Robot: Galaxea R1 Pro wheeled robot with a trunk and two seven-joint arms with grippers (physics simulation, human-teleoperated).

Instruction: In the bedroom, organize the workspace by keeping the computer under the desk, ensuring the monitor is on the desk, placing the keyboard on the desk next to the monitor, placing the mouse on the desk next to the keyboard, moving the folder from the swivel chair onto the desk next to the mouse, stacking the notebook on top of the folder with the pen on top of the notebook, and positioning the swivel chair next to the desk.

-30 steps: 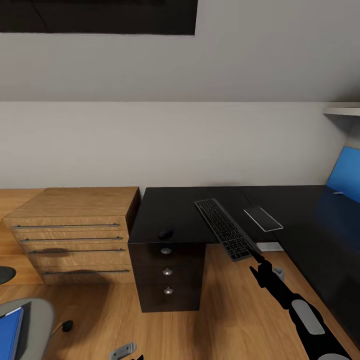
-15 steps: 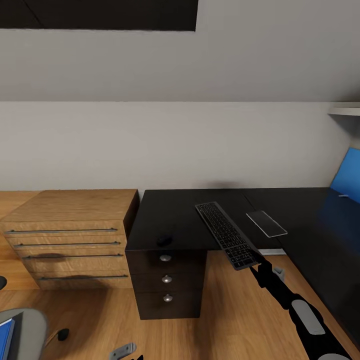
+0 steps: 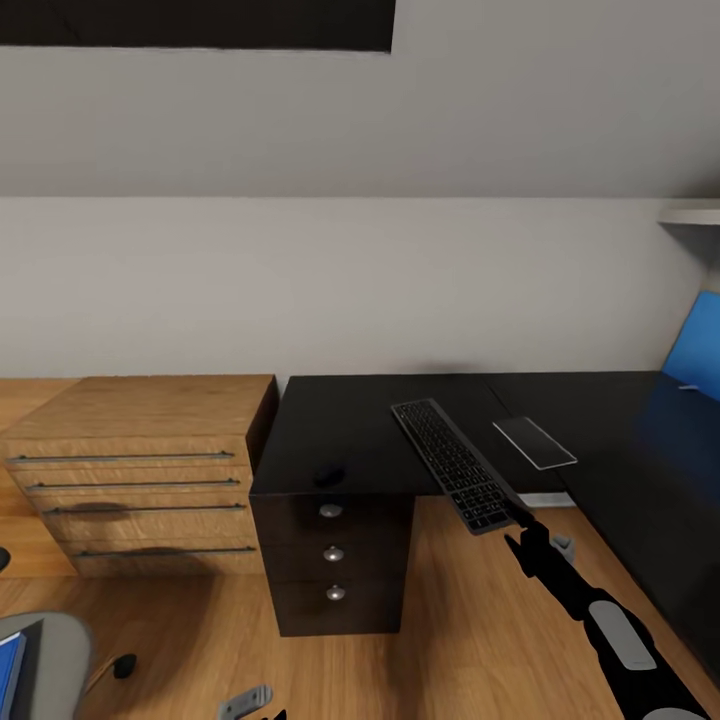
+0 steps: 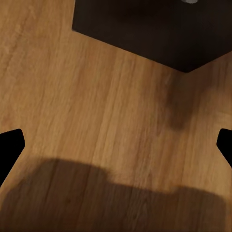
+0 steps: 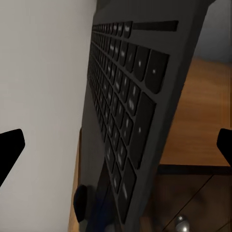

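The dark grey keyboard (image 3: 452, 462) lies slanted on the black desk (image 3: 350, 425), with its near end past the front edge. My right gripper (image 3: 516, 518) sits at that overhanging end. In the right wrist view its fingertips (image 5: 10, 147) stand wide apart on either side of the keyboard (image 5: 123, 121), so it is open. The small dark mouse (image 3: 328, 473) rests near the desk's front edge above the drawer unit (image 3: 333, 552). At the lower left, the grey swivel chair (image 3: 55, 655) carries the blue folder (image 3: 8, 670). My left gripper (image 4: 116, 145) hangs open over the floor. The notebook and pen are out of view.
A light wooden dresser (image 3: 140, 465) with bar handles stands against the desk's left side. A flat silvery rectangle (image 3: 535, 442) lies on the desk beyond the keyboard. The blue monitor (image 3: 697, 350) rises at the right edge. Wood floor (image 3: 460, 620) lies open inside the desk's L.
The whole view has shifted, so the chair and folder slid toward the left edge. The keyboard and right gripper keep almost the same place against the desk.
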